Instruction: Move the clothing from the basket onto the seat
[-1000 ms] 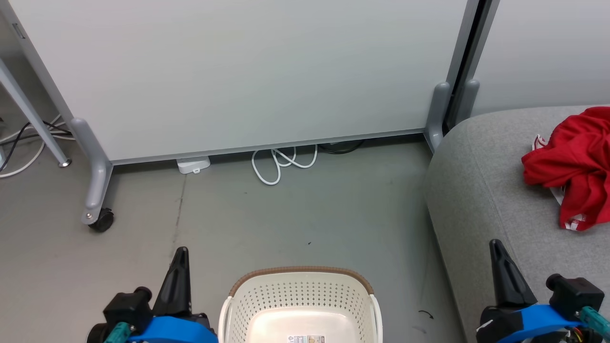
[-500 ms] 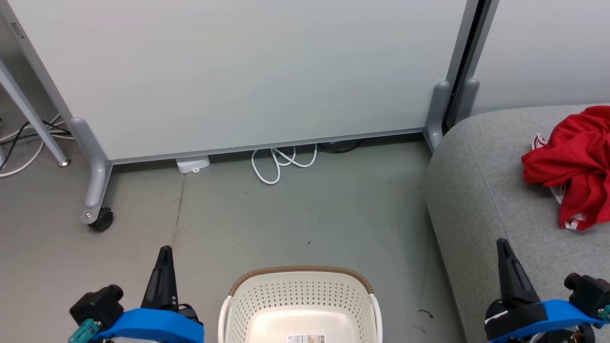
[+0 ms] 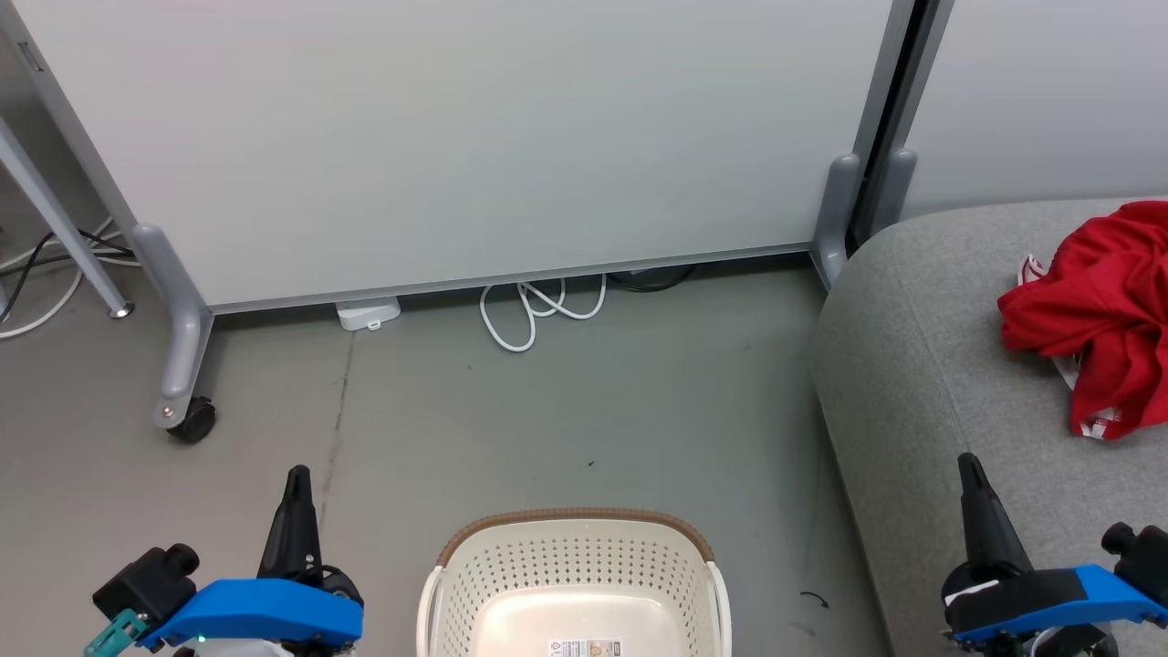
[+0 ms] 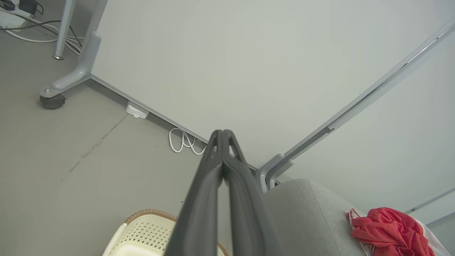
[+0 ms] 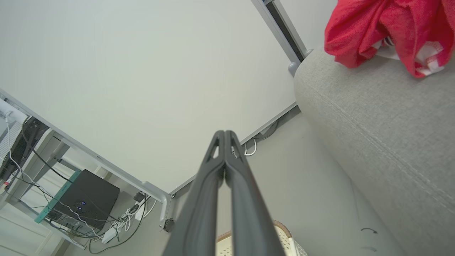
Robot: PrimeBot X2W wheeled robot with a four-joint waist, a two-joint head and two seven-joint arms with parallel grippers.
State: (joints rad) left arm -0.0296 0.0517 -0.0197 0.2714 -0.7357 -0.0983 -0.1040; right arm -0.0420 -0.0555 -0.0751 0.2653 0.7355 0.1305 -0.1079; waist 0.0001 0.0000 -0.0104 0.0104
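The red clothing point(image 3: 1095, 319) lies heaped on the grey sofa point(image 3: 912, 383). What shows of the basket point(image 3: 575, 558) on the floor is bare, so the task looks finished. The left gripper point(image 3: 297, 479) and right gripper point(image 3: 969, 465) are each pressed together, holding nothing.

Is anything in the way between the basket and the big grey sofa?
Nothing visible is. Bare floor lies between the basket and the seat, with just a small dark mark on it. The red clothing already lies on the seat.
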